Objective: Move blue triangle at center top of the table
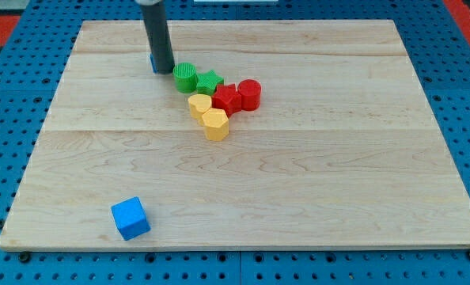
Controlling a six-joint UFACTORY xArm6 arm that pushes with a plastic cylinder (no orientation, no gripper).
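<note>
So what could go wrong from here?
1. The blue triangle is almost hidden behind my tip, so it could slip off sideways unseen.
2. The green cylinder and green star sit just to the view's right; pushing that way could scatter the cluster.

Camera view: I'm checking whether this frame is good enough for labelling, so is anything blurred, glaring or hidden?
Camera view: lighting is even and soft, with only faint shadows under the blocks and no glare on the wooden board; the blue cube is sharp; my tip hides most of the blue triangle, of which only a sliver shows; the rod's top is cut off by the view's top edge.
</note>
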